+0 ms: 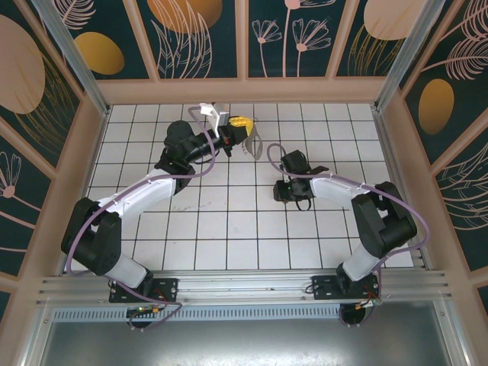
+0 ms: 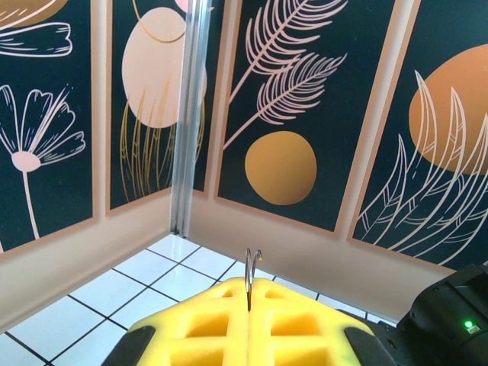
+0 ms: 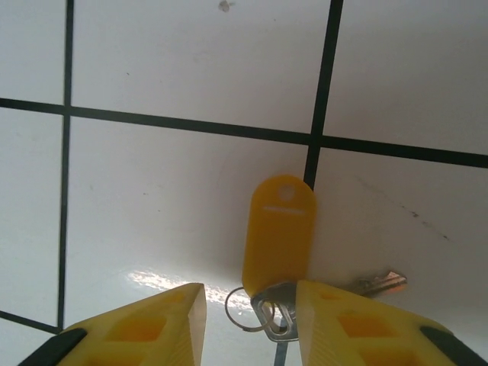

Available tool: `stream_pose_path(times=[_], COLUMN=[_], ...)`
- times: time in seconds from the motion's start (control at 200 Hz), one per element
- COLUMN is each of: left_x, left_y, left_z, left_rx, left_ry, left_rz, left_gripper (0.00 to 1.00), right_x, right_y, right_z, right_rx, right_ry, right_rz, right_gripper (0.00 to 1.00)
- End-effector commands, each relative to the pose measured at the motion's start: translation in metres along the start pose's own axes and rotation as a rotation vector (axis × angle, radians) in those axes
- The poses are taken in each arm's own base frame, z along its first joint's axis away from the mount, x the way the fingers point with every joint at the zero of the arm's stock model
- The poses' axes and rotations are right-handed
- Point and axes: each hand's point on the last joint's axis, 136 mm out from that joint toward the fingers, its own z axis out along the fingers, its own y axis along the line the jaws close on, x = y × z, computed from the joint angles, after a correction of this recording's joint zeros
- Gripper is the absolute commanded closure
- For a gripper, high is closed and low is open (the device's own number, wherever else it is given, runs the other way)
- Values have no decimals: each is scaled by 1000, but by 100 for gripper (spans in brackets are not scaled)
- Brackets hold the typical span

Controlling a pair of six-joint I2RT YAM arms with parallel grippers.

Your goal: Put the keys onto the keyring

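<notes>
Top external view: my left arm reaches to the far middle of the tiled floor (image 1: 229, 229). The left gripper (image 1: 244, 126) is raised near the far wall and clenched on the keyring (image 1: 258, 145), a thin grey loop that hangs from its yellow fingertips toward the right. My right arm bends in from the right. The right gripper (image 1: 288, 189) points down at the floor, right of centre and nearer than the keyring, and the two are apart. From here I cannot tell how its jaws stand.

Left wrist view: the left gripper (image 2: 249, 291) has both yellow pads pressed flat together. The doubled wire of the keyring (image 2: 252, 267) stands upright out of the seam between them. Beyond it are the floor and the leaf-painted panels (image 2: 290, 114). A black part of the right arm (image 2: 454, 320) sits at lower right with a green light lit.

Right wrist view: the right gripper (image 3: 250, 296) is low over the tiles with its fingers apart, grasping nothing. The keys (image 3: 276, 316) lie on the floor between the fingers. The silver head sits just beside the right finger, and a brass-toned blade (image 3: 379, 284) points right. A yellow tag (image 3: 279, 232) extends away from the gripper, and a small split ring (image 3: 238, 309) lies clear of the left finger.
</notes>
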Motion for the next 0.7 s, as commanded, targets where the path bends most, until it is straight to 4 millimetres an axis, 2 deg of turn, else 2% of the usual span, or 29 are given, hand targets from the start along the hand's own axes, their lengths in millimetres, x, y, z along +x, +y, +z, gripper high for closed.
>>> stream_pose_path(times=[0.0, 0.385, 0.586, 0.696], left_x=[-28, -28, -28, -31], left_y=[-12, -10, -10, -10], left_z=[-4, -4, -4, -4], left_rx=[35, 28, 30, 30], left_ry=[-74, -74, -75, -79], left_rz=[48, 48, 49, 53], left_gripper=[100, 100, 100, 100], right_x=[1, 6, 0, -5], right_y=[-7, -4, 4, 6], right_z=[3, 11, 1, -10], right_rx=[76, 111, 87, 84], right_ry=[12, 35, 13, -9], right_rz=[-44, -97, -84, -6], right_gripper=[66, 68, 62, 62])
